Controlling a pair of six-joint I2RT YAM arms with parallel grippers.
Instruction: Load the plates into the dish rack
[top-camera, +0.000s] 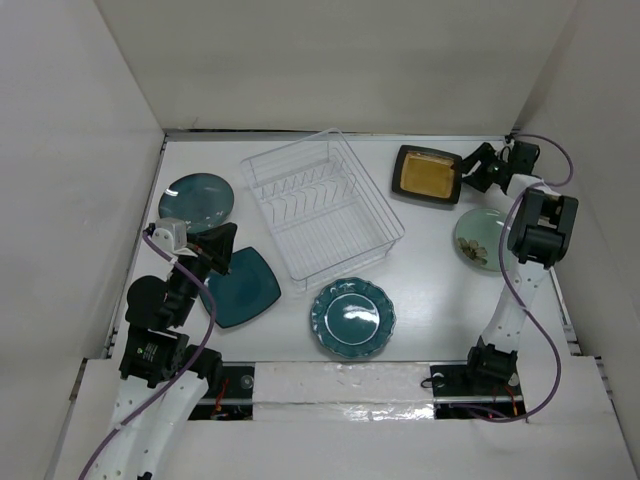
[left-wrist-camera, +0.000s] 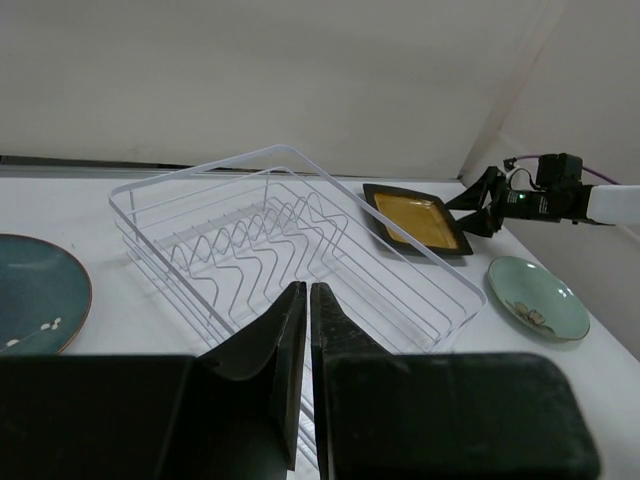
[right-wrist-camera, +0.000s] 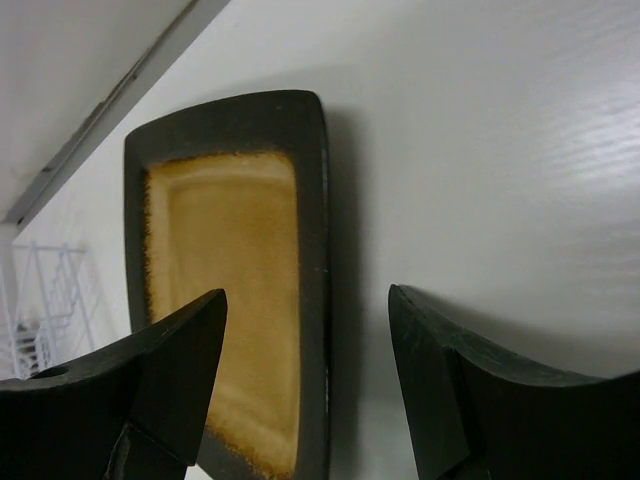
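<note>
The clear wire dish rack (top-camera: 322, 207) stands empty mid-table and also shows in the left wrist view (left-wrist-camera: 290, 240). The black-rimmed tan plate (top-camera: 428, 175) lies to its right; my right gripper (top-camera: 468, 168) is open, its jaws straddling that plate's right edge (right-wrist-camera: 318, 300). A pale green round plate (top-camera: 478, 237) lies nearer on the right. A scalloped teal plate (top-camera: 352, 318) lies in front of the rack. A round teal plate (top-camera: 196, 198) and a square teal plate (top-camera: 243, 286) lie at left. My left gripper (top-camera: 222, 250) is shut and empty over the square plate.
White walls enclose the table on the left, back and right. The right arm (top-camera: 540, 225) reaches over the pale green plate. A purple cable (top-camera: 548, 150) loops near the back right corner.
</note>
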